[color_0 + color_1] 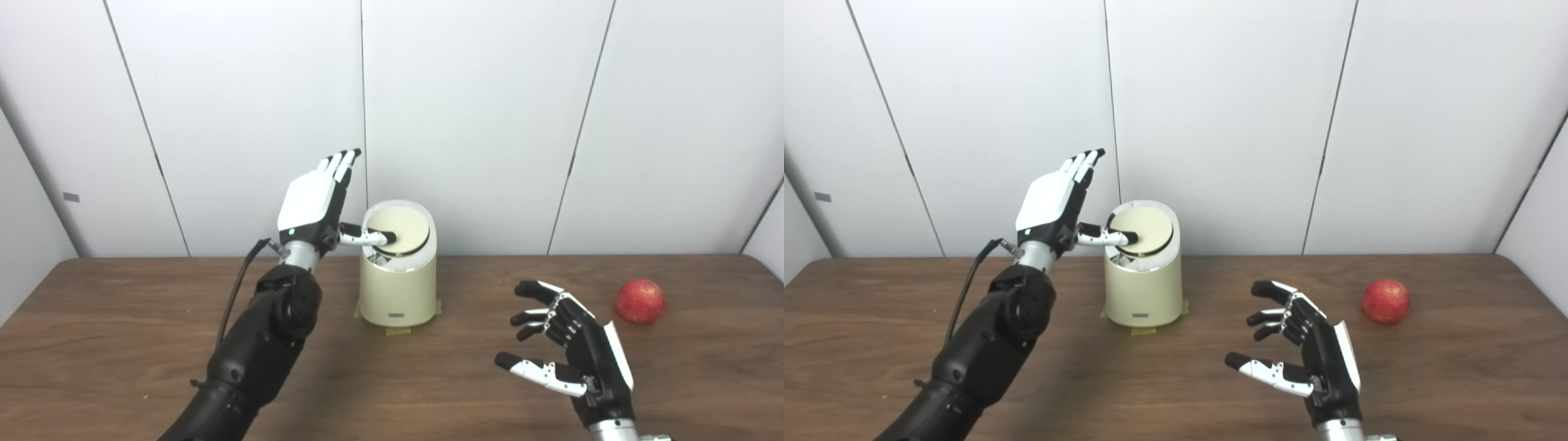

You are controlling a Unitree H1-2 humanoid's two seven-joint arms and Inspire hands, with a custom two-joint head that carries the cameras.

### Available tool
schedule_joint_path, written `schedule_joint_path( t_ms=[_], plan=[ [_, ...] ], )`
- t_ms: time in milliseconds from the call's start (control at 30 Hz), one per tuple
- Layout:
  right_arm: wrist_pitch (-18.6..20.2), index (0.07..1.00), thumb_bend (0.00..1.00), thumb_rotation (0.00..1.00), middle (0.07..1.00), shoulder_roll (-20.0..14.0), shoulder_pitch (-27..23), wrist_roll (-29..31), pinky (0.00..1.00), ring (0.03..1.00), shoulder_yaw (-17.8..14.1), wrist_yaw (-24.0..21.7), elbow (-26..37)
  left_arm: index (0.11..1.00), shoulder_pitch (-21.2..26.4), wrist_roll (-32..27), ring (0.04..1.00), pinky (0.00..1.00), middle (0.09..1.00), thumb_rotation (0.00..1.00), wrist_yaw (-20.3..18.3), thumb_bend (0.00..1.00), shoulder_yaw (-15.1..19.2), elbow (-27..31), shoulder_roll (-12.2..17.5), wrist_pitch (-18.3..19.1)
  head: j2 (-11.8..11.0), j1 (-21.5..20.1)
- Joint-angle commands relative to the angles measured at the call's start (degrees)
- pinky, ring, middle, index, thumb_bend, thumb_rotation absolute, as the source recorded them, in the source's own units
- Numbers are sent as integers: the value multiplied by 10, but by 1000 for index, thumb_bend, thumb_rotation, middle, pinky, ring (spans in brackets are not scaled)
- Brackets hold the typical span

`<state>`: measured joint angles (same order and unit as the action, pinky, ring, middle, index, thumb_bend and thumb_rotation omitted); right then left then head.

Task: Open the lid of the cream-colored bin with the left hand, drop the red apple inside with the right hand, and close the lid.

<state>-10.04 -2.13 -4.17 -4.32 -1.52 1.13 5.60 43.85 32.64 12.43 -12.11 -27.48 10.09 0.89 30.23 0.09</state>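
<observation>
A cream-colored bin (398, 288) is seen just left of the frame's centre, standing upright on the wooden surface, with bits of tape showing at its base and a small label low on its front. Its round lid (401, 229) is tilted, the left edge pressed down so that a dark gap is seen along the front and right edge. A red apple (640, 301) is found at the right of the frame, well apart from the bin, resting on the surface.
</observation>
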Motion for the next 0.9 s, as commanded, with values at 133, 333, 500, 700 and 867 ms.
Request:
schedule_joint_path(
  t_ms=[133, 333, 500, 700, 867],
  plan=[
    [-6, 666, 685, 161, 686, -1, -15, -9, 476, 573, -1, 7, 20, 1000, 9, -126, 1000, 889, 1000, 295, -15, 856, 71, 55, -19, -52, 2, 1],
    [-8, 666, 683, 158, 672, -6, -16, -9, 482, 562, -3, 7, 16, 997, -47, -162, 926, 895, 970, 217, -27, 749, 95, 123, -25, -46, 2, 3],
    [-22, 684, 665, 119, 697, -7, -17, 16, 461, 554, -5, 0, 9, 933, -108, -169, 812, 594, 875, 169, -66, 702, 88, 178, -8, -34, 4, 7],
    [-31, 769, 670, 139, 746, -8, -17, 36, 443, 562, -8, -2, -1, 860, -183, -181, 768, 566, 838, 141, -85, 724, 88, 202, 2, -65, 5, 11],
    [-24, 812, 688, 306, 754, -9, -15, 18, 468, 586, -11, 6, -2, 852, -237, -185, 743, 568, 822, 140, -70, 678, 101, 222, -11, -91, 4, 10]
  ],
)
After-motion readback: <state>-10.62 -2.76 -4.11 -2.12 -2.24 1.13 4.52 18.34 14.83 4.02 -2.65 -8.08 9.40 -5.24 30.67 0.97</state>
